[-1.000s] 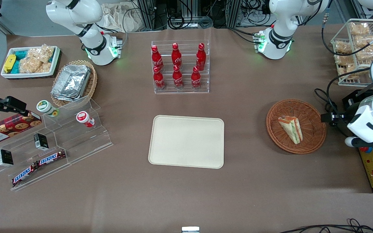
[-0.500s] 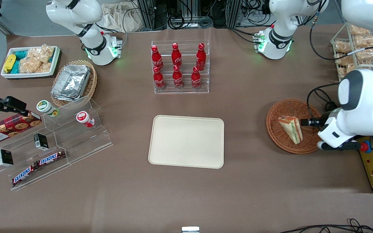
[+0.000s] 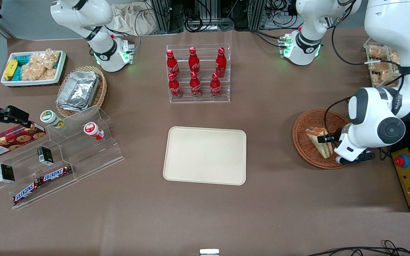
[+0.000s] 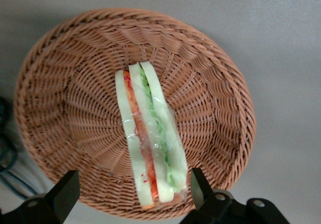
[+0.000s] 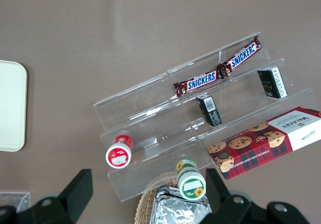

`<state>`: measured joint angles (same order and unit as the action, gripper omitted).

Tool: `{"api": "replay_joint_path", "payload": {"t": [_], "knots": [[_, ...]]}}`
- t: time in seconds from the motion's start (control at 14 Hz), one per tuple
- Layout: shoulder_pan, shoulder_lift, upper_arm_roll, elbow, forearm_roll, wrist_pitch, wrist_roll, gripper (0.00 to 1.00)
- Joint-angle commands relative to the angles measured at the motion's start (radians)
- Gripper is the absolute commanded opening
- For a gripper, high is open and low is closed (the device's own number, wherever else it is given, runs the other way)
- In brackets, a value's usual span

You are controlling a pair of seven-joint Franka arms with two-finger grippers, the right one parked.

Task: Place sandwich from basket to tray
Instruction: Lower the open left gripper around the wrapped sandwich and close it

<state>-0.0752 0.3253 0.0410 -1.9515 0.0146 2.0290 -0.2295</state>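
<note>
The sandwich [image 3: 317, 140], a pale wedge with green and orange-red layers in clear wrap, lies in the round reddish-brown wicker basket [image 3: 303, 145] toward the working arm's end of the table. It also shows in the left wrist view [image 4: 150, 138], in the middle of the basket [image 4: 60, 83]. My left gripper [image 3: 325, 139] hovers above the basket, over the sandwich's wide end, open and empty. In the left wrist view the gripper [image 4: 133, 194] has a finger [image 4: 65, 194] on each side of that end. The cream tray [image 3: 205, 155] lies flat at the table's middle.
A clear rack of red bottles [image 3: 196, 73] stands farther from the front camera than the tray. A wire rack of bagged snacks [image 3: 381, 62] and a yellow control box [image 3: 409, 181] flank the basket. A stepped acrylic shelf [image 3: 62, 153] with snacks sits toward the parked arm's end.
The left arm has swung in from the table's edge, bringing the gripper over the basket and above the sandwich. The sandwich and basket have not moved.
</note>
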Motion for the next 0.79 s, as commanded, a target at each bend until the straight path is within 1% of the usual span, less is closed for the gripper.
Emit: {"api": "replay_joint_path", "payload": {"t": [0.0, 0.36, 0.71], "knots": [[0.002, -0.032, 0.002, -0.082, -0.024, 0.097, -0.049, 0.98], [0.005, -0.019, 0.002, -0.083, -0.031, 0.122, -0.071, 0.98], [0.02, 0.017, 0.002, -0.159, -0.067, 0.249, -0.071, 0.98]]}}
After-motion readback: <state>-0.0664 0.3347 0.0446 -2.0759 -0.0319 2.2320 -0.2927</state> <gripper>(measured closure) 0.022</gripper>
